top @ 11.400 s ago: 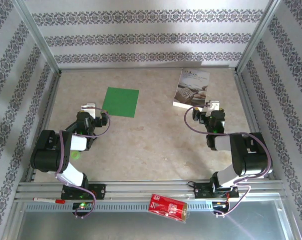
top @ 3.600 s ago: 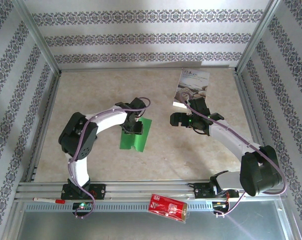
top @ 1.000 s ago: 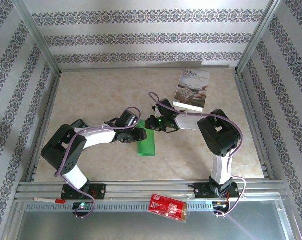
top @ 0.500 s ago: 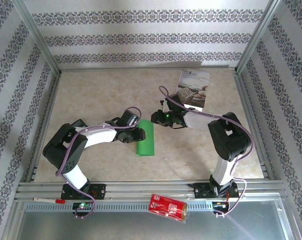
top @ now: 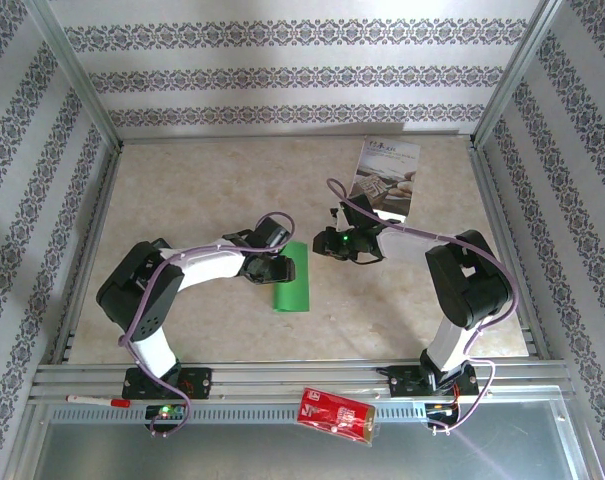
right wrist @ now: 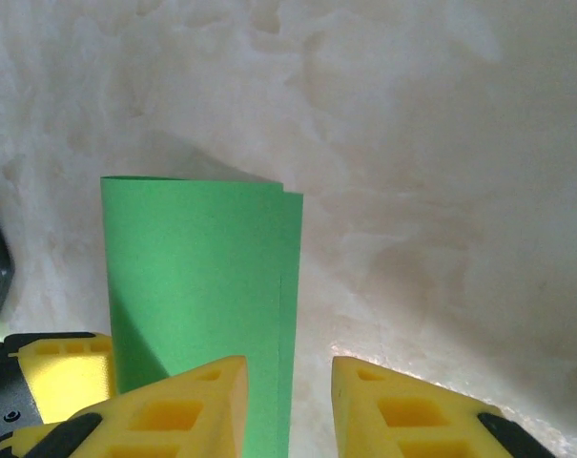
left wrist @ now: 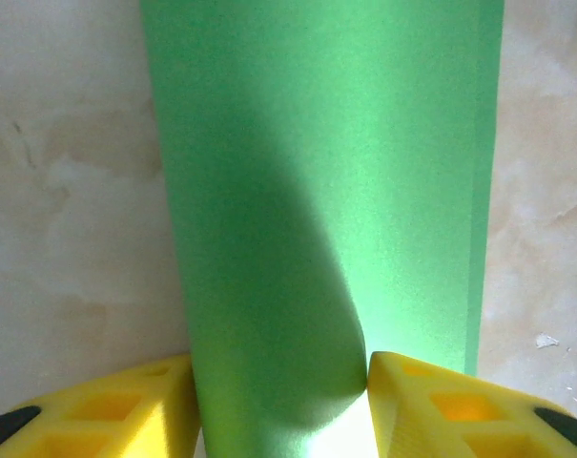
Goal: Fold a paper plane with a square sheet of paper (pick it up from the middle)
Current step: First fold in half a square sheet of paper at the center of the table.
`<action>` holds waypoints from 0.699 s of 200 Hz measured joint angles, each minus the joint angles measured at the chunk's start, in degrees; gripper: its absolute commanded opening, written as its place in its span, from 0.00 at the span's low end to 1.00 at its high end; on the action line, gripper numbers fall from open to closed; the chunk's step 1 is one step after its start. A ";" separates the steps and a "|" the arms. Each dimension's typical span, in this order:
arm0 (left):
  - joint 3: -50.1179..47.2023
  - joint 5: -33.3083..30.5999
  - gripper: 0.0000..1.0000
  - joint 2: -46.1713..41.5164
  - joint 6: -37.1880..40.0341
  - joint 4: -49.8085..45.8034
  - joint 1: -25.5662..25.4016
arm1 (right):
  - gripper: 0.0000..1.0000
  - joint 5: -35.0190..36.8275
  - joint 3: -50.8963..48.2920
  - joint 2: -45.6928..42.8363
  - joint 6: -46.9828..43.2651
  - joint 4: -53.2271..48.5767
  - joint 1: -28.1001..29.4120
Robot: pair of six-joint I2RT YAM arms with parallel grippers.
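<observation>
Left claw point(left wrist: 278, 382) is part open over the green sheet point(left wrist: 317, 172); right claw point(right wrist: 288, 377) hovers low, jaws slightly parted.

The square sheet of paper point(top: 293, 284) — left pincer point(top: 280, 269) at its left, right pincer point(top: 325, 244) just behind-right, booklet point(top: 384, 180) farther back.

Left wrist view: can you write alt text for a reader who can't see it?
A bright green square sheet of paper, folded over, runs away from the camera across a beige marbled table. Its near end bows up between the yellow fingertips of the left hand, which stand apart, one at its left folded edge and the other over the sheet.
</observation>
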 measured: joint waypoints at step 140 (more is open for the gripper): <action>2.36 -1.77 0.51 1.62 0.42 -2.84 -0.96 | 0.29 -0.04 -1.49 -2.54 -1.18 -1.14 -0.02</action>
